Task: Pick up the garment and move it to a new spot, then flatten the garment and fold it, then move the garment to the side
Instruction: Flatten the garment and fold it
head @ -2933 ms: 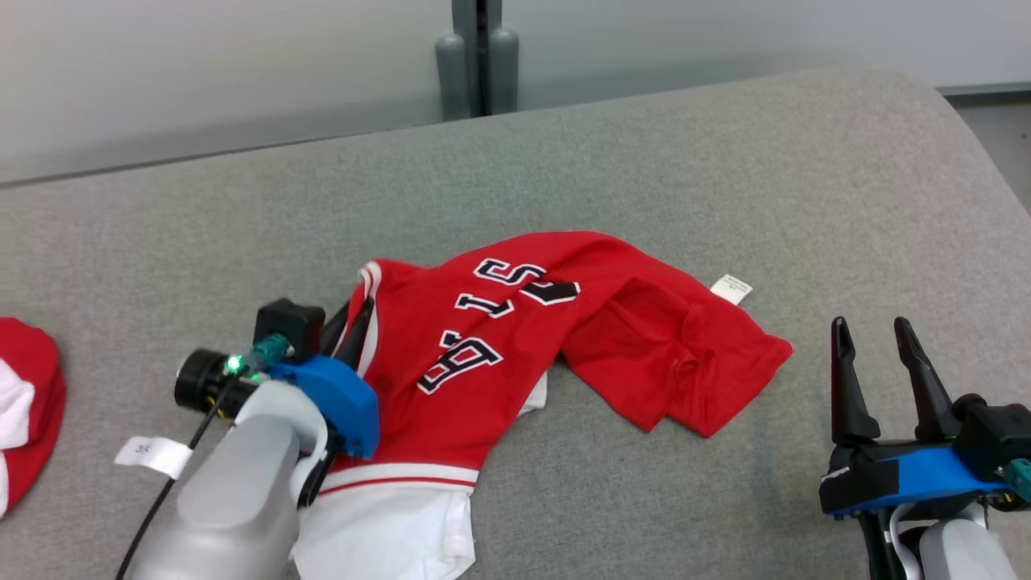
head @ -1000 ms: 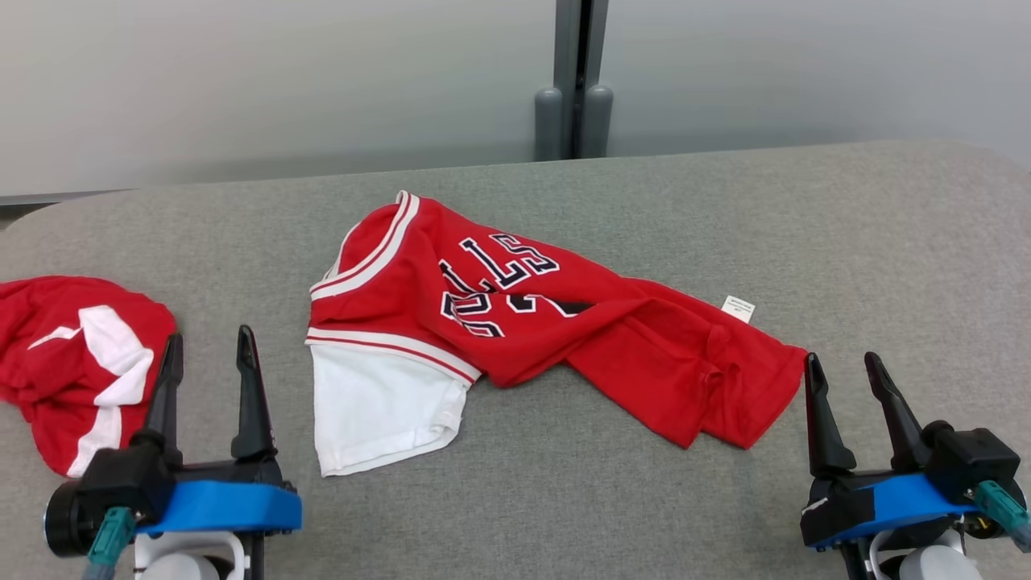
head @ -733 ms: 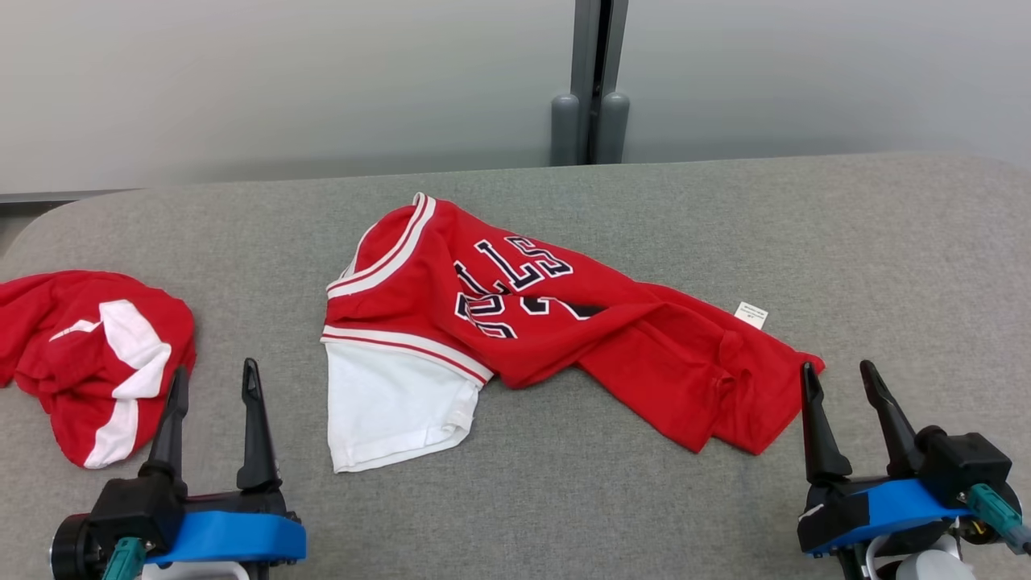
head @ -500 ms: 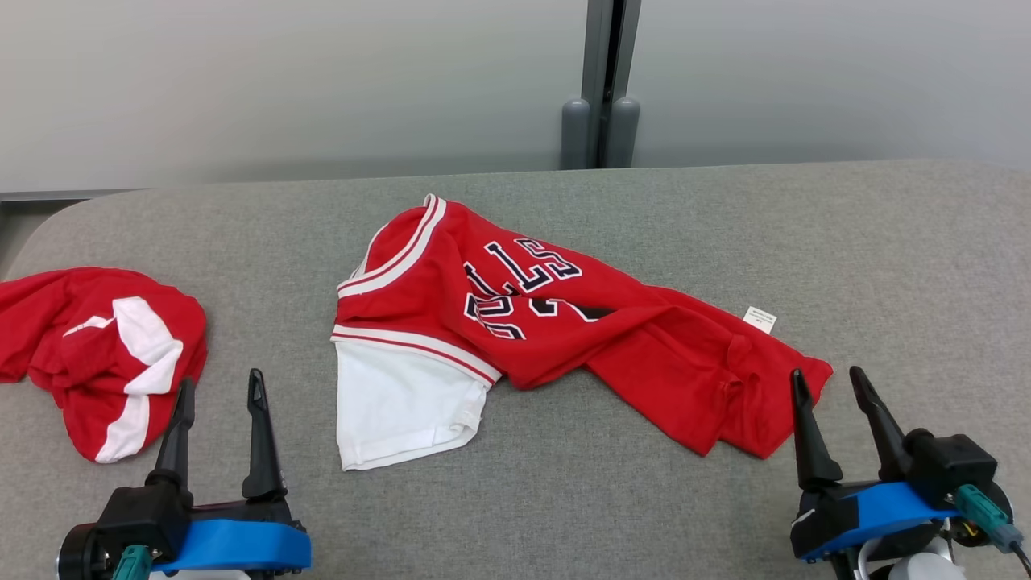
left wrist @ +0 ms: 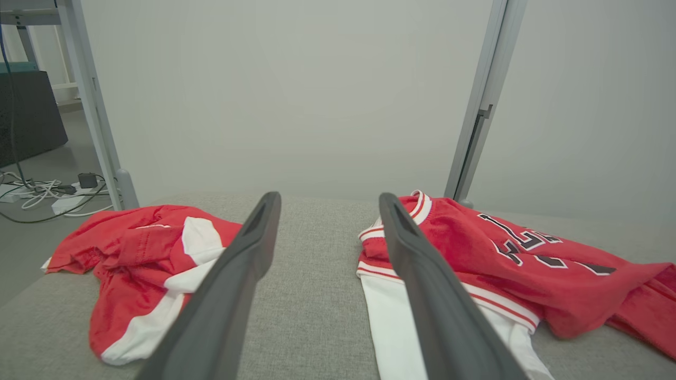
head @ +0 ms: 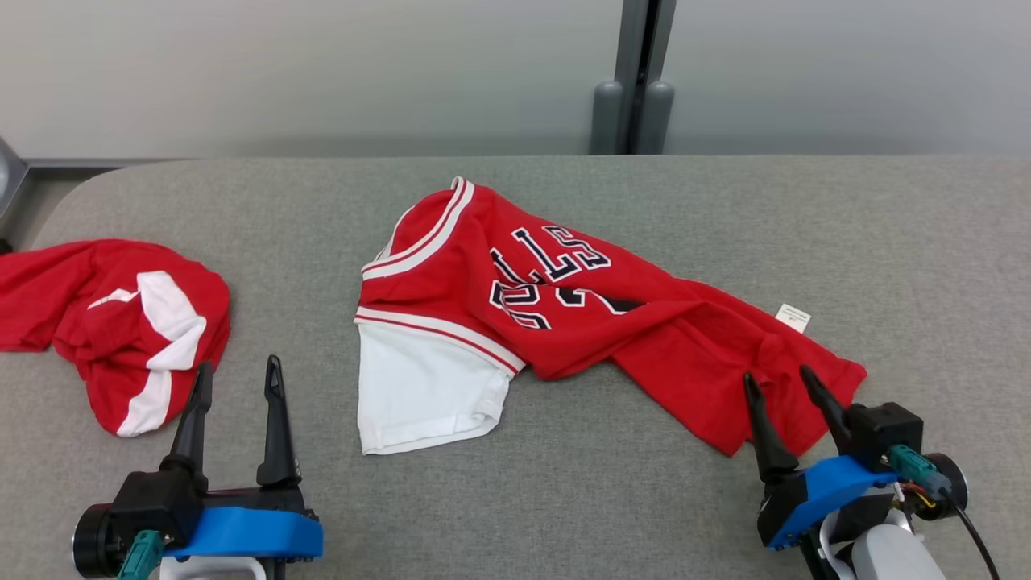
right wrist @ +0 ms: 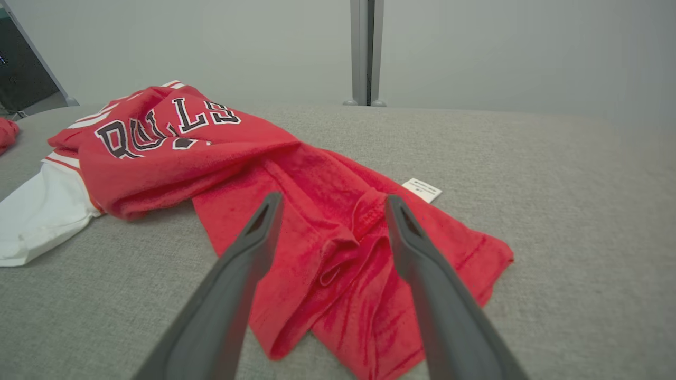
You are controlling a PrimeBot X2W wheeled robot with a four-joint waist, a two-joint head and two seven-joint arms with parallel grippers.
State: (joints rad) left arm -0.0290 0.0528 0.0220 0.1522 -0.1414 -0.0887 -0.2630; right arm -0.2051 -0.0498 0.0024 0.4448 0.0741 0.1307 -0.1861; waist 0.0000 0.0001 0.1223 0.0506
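Garment and second garment lie near two spread pincers.

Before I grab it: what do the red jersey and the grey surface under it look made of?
Red jersey: soft matte knit, probably cotton; it creases limply and shows a fuzzy nap. Grey surface: matte woven upholstery cloth with a heathered weave; rounded corners hint at padding, unconfirmed.

Even, soft, diffuse lighting with faint shadows, no glare; wrist views blur nearby and bend at edges.
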